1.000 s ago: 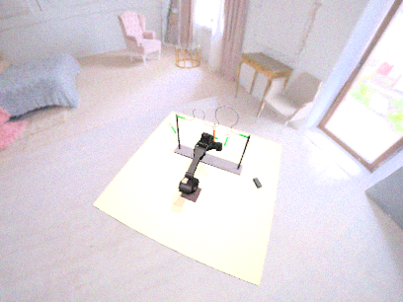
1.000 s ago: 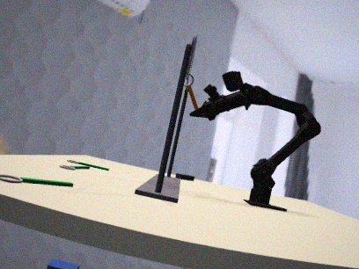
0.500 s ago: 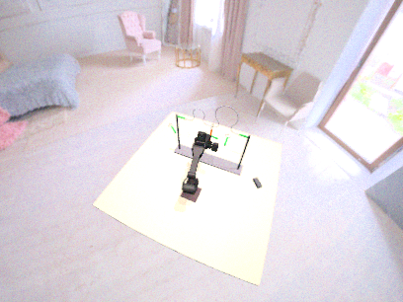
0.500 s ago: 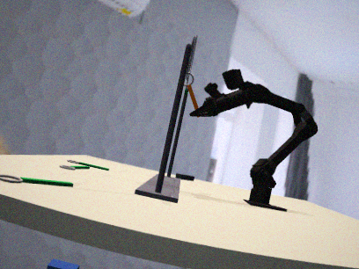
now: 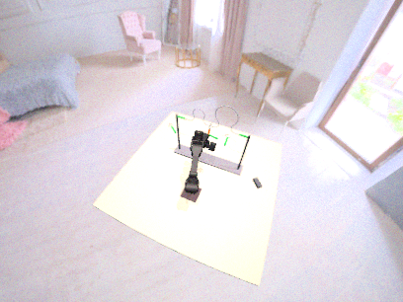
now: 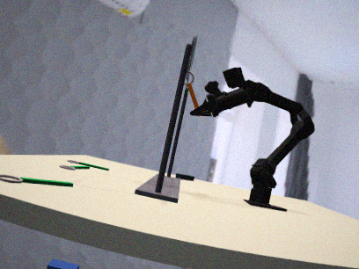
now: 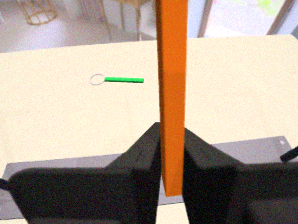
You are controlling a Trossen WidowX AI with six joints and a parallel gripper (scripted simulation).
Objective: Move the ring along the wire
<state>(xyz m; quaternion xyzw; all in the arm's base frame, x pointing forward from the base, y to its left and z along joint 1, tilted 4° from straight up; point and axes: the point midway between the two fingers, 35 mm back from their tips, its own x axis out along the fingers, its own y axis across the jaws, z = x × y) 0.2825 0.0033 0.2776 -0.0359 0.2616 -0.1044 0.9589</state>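
An orange handle (image 5: 208,131) (image 6: 193,97) (image 7: 172,75) slants up from my gripper (image 6: 196,112) (image 7: 165,128), which is shut on its lower end. Its ring (image 6: 189,78) is at wire height in the exterior view; whether it touches the wire cannot be told. The wire has a tall grey loop (image 5: 226,106) and a smaller loop (image 5: 199,110). Its left green part (image 5: 185,117) is by the left post (image 5: 178,133) (image 6: 173,119), its right green part (image 5: 241,135) by the right post (image 5: 244,153). The handle is between the posts. The wrist view does not show ring or wire.
A grey base (image 5: 212,160) (image 6: 147,189) (image 7: 75,162) carries the posts. Green-handled rings lie on the table beyond it, one of them with its green handle (image 6: 46,181) nearest the exterior camera. A small dark block (image 5: 257,183) (image 6: 185,177) lies right of the base.
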